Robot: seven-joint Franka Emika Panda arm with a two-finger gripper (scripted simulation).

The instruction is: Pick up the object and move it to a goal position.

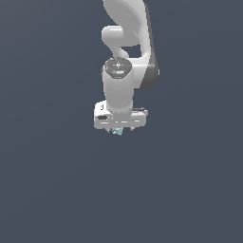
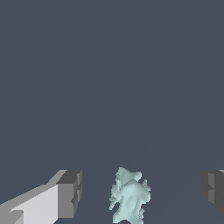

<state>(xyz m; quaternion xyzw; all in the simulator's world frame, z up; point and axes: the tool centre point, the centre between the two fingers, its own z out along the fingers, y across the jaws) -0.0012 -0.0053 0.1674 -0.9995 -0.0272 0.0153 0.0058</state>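
In the wrist view, going from the left finger across to the right one, the left fingertip (image 2: 70,193) comes first, then a stretch of bare tabletop (image 2: 109,87), then the object (image 2: 129,197), then a wider stretch of bare surface, and last the right fingertip (image 2: 213,190) at the picture's edge. The jaws stand wide, with clear space on both sides of the pale teal lump, so nothing is gripped yet. The lump sits between the two pads, somewhat nearer the left pad than the right, and its longer dimension appears to run from twelve toward six o'clock in that picture, roughly across the line on which the pads close. In the exterior view the arm (image 1: 124,57) comes down from twelve o'clock, and the gripper (image 1: 117,129) hangs at its lower end with the lump peeking out just beneath the white body at about six o'clock; whether it rests on the tabletop cannot be told. My judgement is that the coming squeeze should meet the lump's narrower sides, the left pad likely touching first.
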